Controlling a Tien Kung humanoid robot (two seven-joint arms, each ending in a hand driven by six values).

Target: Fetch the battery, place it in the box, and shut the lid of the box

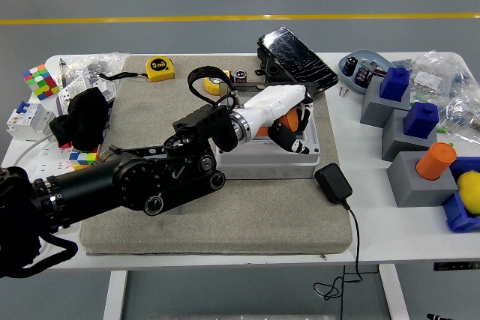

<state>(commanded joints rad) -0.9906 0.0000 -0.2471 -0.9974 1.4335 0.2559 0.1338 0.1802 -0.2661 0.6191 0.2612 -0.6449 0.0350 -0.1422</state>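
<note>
here the orange battery (278, 121) sits in the left robot hand (283, 119), fingers curled around it, held over the open grey box (264, 161) — the box's clear lid (241, 95) stands up at the back. a marking starting with 5 can be read on a yellow tape measure. the box rests on a tan mat (225, 219) on the white surface (375, 236), with grey floor and a yellow line (225, 18) beyond. a black adapter (333, 183) lies just beside the box's right corner; open mat shows at the near edge.
</note>
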